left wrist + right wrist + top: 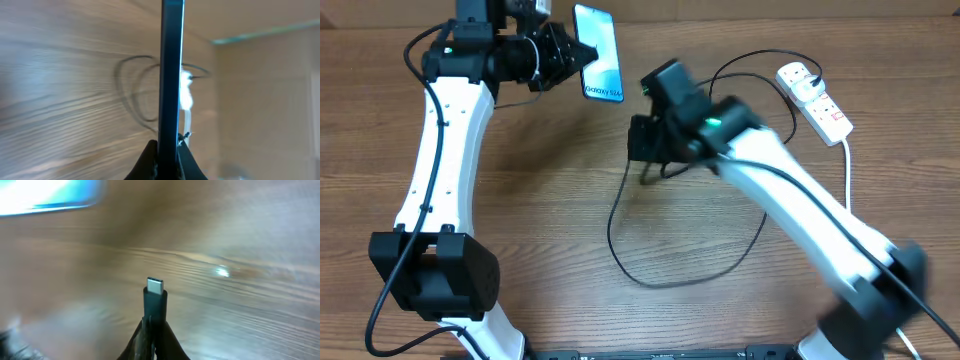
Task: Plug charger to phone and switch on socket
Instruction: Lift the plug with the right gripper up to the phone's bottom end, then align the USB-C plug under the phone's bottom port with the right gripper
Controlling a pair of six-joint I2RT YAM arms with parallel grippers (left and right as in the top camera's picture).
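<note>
— What lies under me, apart from the job?
— A brown wood-grain table point(540, 200), and my wrist cameras see the same grain.
— Anything past it?
— A pale beige surface point(265, 110) beyond the table's edge, too blurred to name.

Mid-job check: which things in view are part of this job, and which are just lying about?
In the job: phone, in left gripper; charger tip, in right gripper; socket.
Lying about: only the socket's white cord.
</note>
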